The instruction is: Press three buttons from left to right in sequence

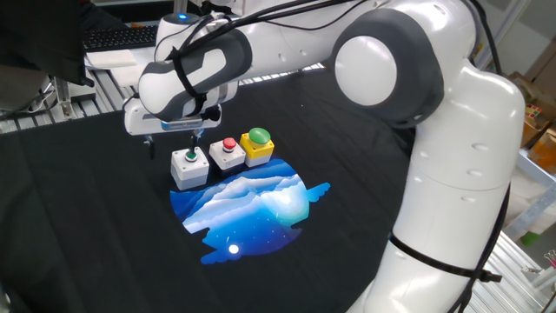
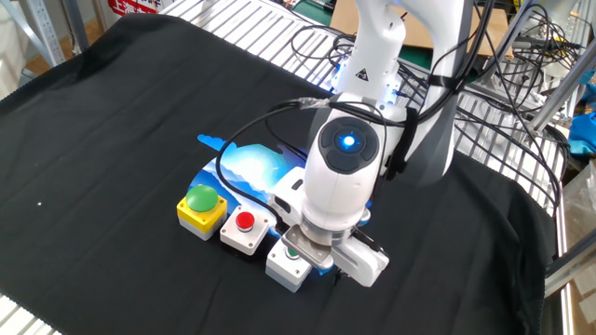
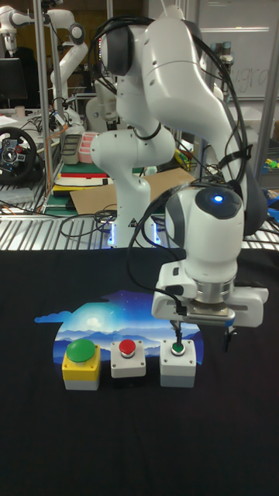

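Three buttons stand in a row on the black cloth. The grey box with a small green button (image 3: 178, 361) is at one end, the grey box with a red button (image 3: 127, 357) in the middle, and the yellow box with a large green dome (image 3: 80, 363) at the other end. My gripper (image 3: 202, 335) is open, its fingers wide apart. One finger (image 3: 177, 332) points straight down at the small green button (image 1: 190, 157), at or just above its top. The other finger (image 3: 227, 339) hangs past the box's outer side. In the other fixed view the wrist hides the fingers.
The boxes sit at the edge of a blue and white picture mat (image 1: 252, 204) on the black cloth (image 1: 78, 217). Metal slats and cables (image 2: 484, 84) lie beyond the cloth. The robot's base (image 3: 132, 194) stands behind the mat.
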Tool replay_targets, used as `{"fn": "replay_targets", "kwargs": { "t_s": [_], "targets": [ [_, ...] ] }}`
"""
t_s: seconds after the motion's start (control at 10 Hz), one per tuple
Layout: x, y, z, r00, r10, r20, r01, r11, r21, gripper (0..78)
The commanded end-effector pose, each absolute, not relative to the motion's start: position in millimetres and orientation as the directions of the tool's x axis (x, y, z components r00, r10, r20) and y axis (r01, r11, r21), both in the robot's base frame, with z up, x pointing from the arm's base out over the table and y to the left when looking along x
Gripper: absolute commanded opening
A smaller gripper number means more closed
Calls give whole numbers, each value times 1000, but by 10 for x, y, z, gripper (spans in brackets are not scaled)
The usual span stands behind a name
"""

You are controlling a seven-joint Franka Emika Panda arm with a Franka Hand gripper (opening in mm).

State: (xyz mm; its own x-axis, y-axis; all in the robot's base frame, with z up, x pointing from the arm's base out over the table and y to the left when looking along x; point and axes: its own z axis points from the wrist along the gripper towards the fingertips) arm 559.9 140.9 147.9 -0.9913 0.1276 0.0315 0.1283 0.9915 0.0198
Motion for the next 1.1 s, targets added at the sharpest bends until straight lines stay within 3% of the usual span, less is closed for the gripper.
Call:
{"fn": "replay_targets", "kwargs": {
  "t_s": [0.1,1.1],
  "targets": [
    [5607,1407,1462,-991,128,31,129,991,20,774],
    [5600,1405,1433,-990,133,37,133,991,16,774]
  ]
}}
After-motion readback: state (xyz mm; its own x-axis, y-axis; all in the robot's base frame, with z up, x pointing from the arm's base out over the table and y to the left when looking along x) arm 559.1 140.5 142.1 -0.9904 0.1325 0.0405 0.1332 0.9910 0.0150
